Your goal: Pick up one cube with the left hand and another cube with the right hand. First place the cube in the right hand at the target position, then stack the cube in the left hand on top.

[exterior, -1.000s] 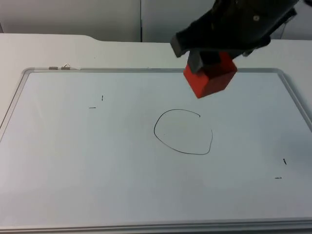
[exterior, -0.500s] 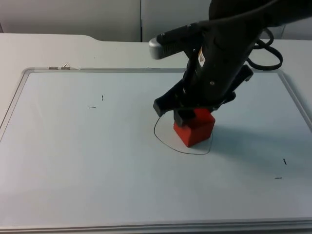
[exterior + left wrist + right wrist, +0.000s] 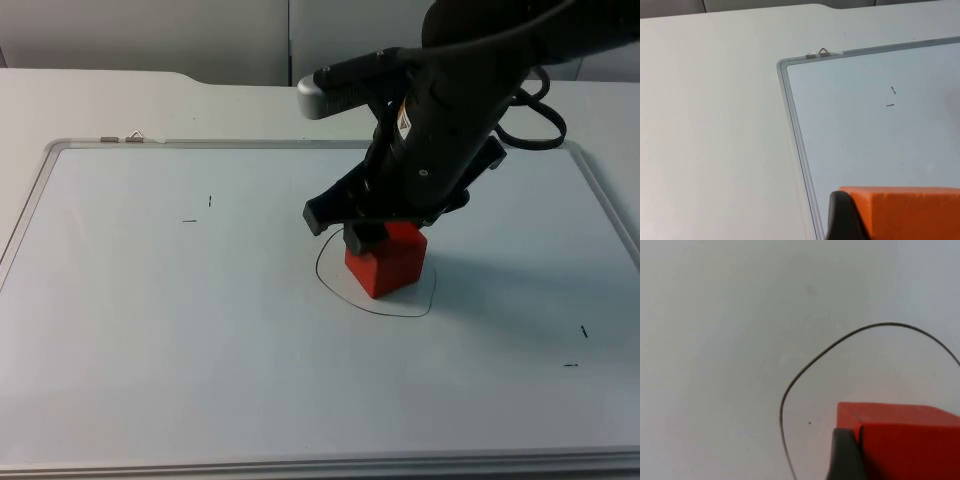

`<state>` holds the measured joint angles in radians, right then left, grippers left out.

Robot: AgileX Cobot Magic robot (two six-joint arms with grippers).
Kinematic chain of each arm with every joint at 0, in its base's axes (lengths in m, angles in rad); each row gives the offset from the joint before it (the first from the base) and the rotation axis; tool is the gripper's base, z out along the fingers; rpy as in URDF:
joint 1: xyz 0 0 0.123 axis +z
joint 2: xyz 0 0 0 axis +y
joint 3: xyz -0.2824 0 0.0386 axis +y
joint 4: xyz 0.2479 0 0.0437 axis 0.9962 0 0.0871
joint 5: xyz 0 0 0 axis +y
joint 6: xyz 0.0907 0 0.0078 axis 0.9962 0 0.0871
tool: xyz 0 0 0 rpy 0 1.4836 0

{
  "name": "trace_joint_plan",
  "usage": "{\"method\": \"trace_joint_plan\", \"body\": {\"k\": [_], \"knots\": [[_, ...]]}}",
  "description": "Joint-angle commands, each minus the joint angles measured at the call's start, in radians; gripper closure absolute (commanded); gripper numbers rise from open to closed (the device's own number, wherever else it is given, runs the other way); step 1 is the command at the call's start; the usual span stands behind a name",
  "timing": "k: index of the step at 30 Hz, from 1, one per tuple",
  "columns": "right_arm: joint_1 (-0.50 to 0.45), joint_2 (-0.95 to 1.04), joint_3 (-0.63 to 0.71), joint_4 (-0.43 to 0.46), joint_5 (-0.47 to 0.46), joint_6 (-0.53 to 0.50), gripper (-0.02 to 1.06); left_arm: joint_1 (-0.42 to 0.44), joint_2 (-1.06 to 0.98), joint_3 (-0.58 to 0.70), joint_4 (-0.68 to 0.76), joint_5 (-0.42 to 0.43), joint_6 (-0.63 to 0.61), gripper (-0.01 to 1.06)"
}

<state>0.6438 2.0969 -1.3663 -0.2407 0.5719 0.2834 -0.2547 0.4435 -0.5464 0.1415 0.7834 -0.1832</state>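
Red cube (image 3: 386,265), matte and sharp-edged, sits inside the hand-drawn circle (image 3: 330,285) on the smooth whiteboard (image 3: 150,330), pinched by right end effector (image 3: 372,238) directly above it, base for the stack. Left end effector (image 3: 845,220) waits, pinching orange cube (image 3: 910,212) over the whiteboard's corner.

Even, bright light is falling from above; the right arm (image 3: 450,130) is casting a soft shadow rightward across the whiteboard (image 3: 200,350).

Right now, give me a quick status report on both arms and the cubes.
Right end effector shut on red cube, down inside the drawn circle. Left end effector shut on orange cube, waiting beside the whiteboard's edge. Nothing in the way.
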Motion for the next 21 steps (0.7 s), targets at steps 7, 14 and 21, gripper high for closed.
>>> {"method": "trace_joint_plan", "body": {"k": [7,14,21], "knots": [[-0.003,0.006,-0.003,-0.007,-0.006,-0.003,0.71,-0.008,-0.008,0.0,0.0,-0.019,-0.002,1.05],[-0.003,-0.026,-0.015,-0.016,-0.027,0.004,0.0,-0.008,-0.008,0.0,0.0,-0.019,-0.002,1.05],[0.004,-0.298,-0.045,-0.053,-0.045,-0.007,0.0,-0.008,-0.008,0.0,0.0,-0.019,-0.002,1.05]]}}
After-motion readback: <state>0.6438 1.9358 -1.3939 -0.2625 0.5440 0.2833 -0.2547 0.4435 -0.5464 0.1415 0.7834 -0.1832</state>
